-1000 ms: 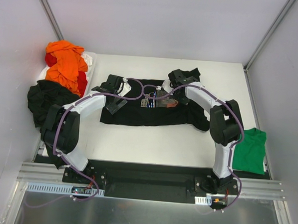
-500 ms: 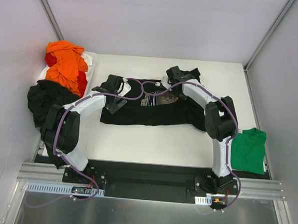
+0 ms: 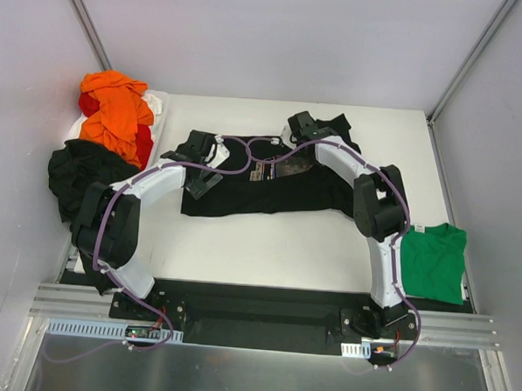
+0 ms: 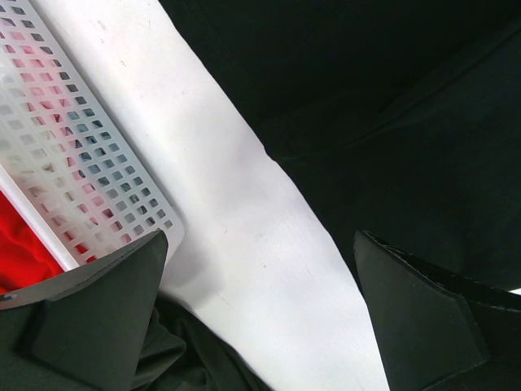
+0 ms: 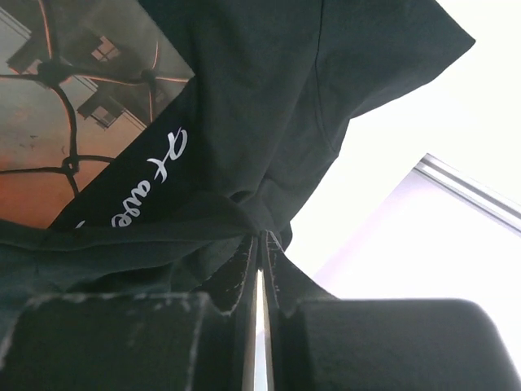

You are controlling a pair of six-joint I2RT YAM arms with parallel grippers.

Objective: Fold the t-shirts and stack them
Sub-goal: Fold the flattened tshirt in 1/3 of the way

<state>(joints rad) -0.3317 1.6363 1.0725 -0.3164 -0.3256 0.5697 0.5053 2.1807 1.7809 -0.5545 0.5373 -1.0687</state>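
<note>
From my right wrist camera I can read one thing only: white script (image 5: 145, 186) running along the edge of the chest print (image 5: 73, 98) on the black t-shirt (image 5: 269, 106). It looks like "Have", though the cloth folds over the rest and I can't be sure. In the overhead view the print is too small to read.
</note>
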